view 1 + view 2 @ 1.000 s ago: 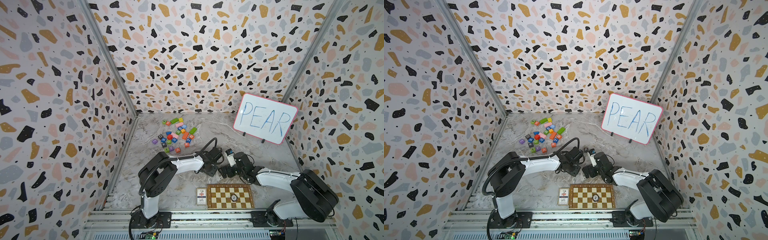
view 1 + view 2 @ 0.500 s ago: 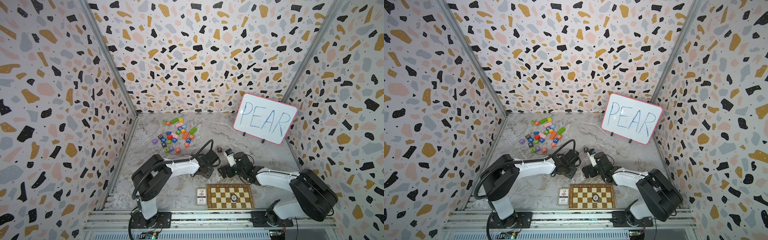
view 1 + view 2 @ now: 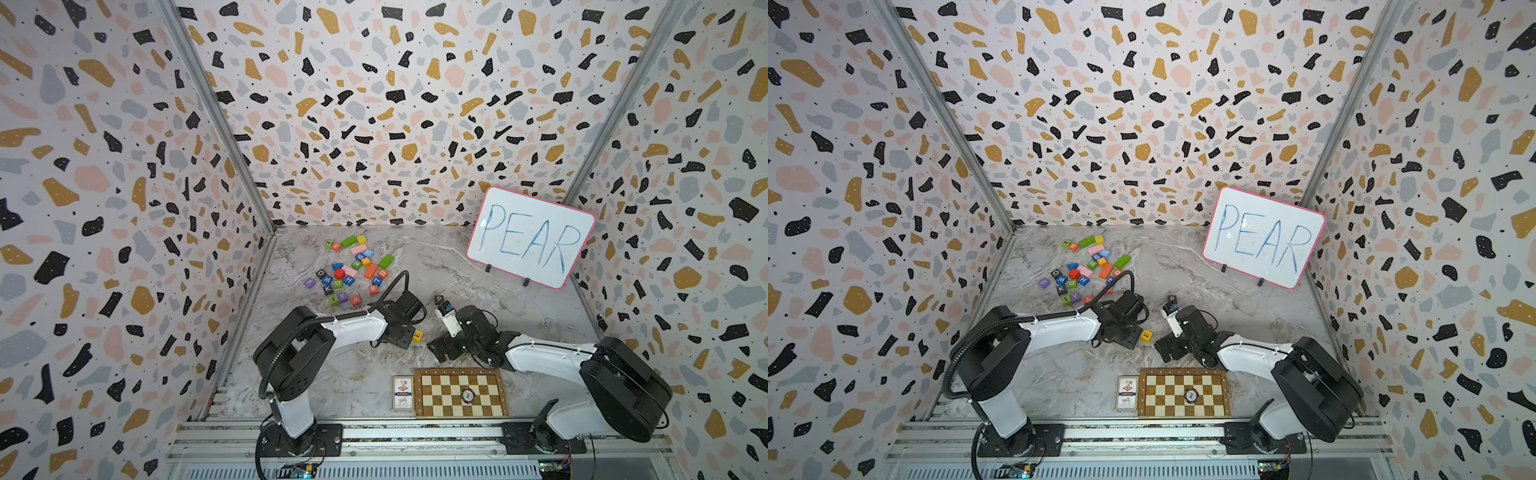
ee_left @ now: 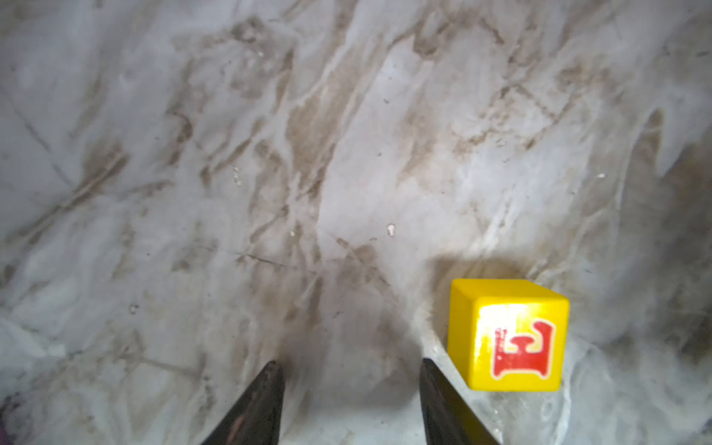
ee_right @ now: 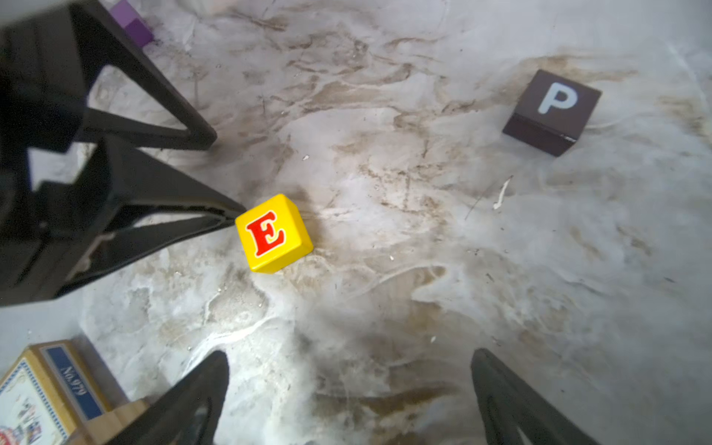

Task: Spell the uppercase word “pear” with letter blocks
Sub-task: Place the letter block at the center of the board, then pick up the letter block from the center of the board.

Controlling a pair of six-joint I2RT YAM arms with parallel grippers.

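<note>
Lying released now, yellow E block [image 3: 417, 336] beside the reopened left gripper [image 4: 350, 364].

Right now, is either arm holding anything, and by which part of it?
Nothing is held. The left jaws stand open, with the yellow E block lying on the table just outside them; the right jaws are open too, gripping nothing.

A robotics lab test cell. Terrazzo-print panels [image 3: 374, 104] wall in a marble-print tabletop [image 3: 478, 266] on three sides. Two white-and-black robot arms [image 3: 357, 328] are mounted on an aluminium rail [image 3: 415, 434] along the open front. A hand-lettered whiteboard [image 3: 532, 237] reading PEAR stands at the back, and letter blocks [image 3: 337, 284] lie heaped on the tabletop.
</note>
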